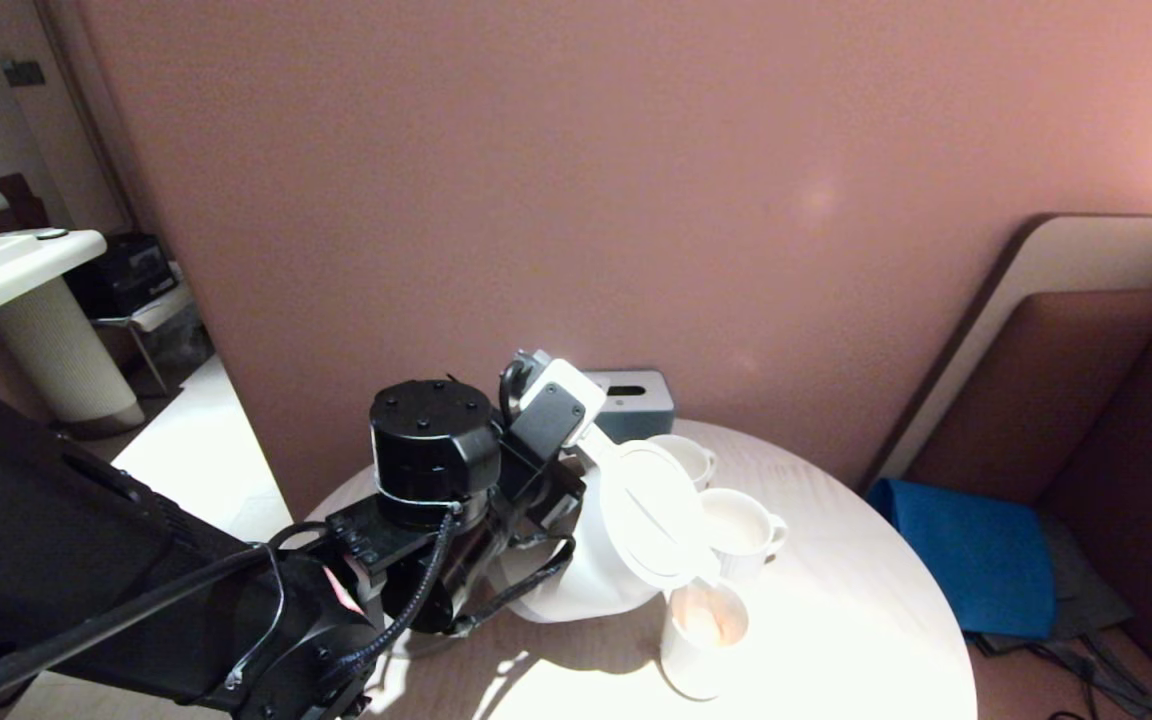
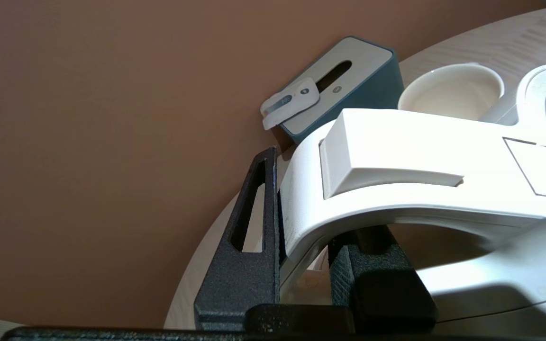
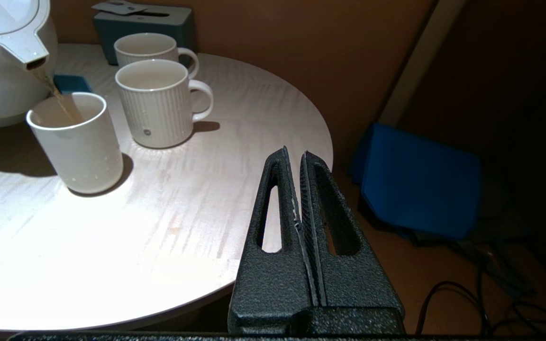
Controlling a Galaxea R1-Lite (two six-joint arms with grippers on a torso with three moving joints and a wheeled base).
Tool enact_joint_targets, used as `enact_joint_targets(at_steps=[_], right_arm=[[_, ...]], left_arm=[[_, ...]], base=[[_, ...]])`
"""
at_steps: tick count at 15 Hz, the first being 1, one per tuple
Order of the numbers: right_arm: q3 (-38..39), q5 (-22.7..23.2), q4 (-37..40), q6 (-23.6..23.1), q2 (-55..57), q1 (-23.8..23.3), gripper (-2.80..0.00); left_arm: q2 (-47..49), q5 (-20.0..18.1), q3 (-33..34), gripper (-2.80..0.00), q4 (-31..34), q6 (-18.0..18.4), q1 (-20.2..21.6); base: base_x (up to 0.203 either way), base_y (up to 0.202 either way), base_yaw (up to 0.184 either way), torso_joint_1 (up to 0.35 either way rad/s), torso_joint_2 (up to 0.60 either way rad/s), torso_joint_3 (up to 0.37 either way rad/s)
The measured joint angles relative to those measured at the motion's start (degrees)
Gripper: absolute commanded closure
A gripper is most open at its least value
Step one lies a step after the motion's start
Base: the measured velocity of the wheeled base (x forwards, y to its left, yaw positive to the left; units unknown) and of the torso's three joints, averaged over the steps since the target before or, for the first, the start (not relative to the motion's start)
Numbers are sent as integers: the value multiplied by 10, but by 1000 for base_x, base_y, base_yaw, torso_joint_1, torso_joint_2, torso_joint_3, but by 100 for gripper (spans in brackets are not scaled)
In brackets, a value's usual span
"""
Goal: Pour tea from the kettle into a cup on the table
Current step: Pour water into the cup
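The white kettle (image 1: 626, 530) hangs tilted over the round pale table (image 1: 866, 620), spout down toward a handleless white cup (image 1: 701, 630). My left gripper (image 1: 551, 425) is shut on the kettle's loop handle (image 2: 420, 156), one finger (image 2: 249, 237) outside the loop and the other inside it. A thin stream of pale orange tea (image 3: 59, 97) runs from the spout (image 3: 33, 59) into the cup (image 3: 76, 142), and some tea (image 1: 714, 622) shows inside. My right gripper (image 3: 294, 152) is shut on nothing, low off the table's right edge (image 3: 301, 109).
Two ribbed handled mugs (image 1: 736, 530) (image 1: 686, 455) stand just behind the cup, close to the kettle. A grey-blue tissue box (image 1: 631, 400) sits at the wall. A blue cushion (image 1: 966, 550) lies on the bench to the right, with cables (image 3: 467, 293) beside it.
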Motion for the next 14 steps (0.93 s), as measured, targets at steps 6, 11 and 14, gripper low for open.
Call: enact_joint_targets(at_steps=[6,11,14], right_arm=[[0,0,0,0,0,0,0],[0,0,0,0,0,0,0],[0,0,0,0,0,0,0]], left_arm=[[0,0,-2,0,1,10,0],[1,0,-9,0,4,28,0],[2,0,-9,0,4,32,0]], base=[[0,0,0,0,0,0],[0,0,0,0,0,0],[0,0,0,0,0,0]])
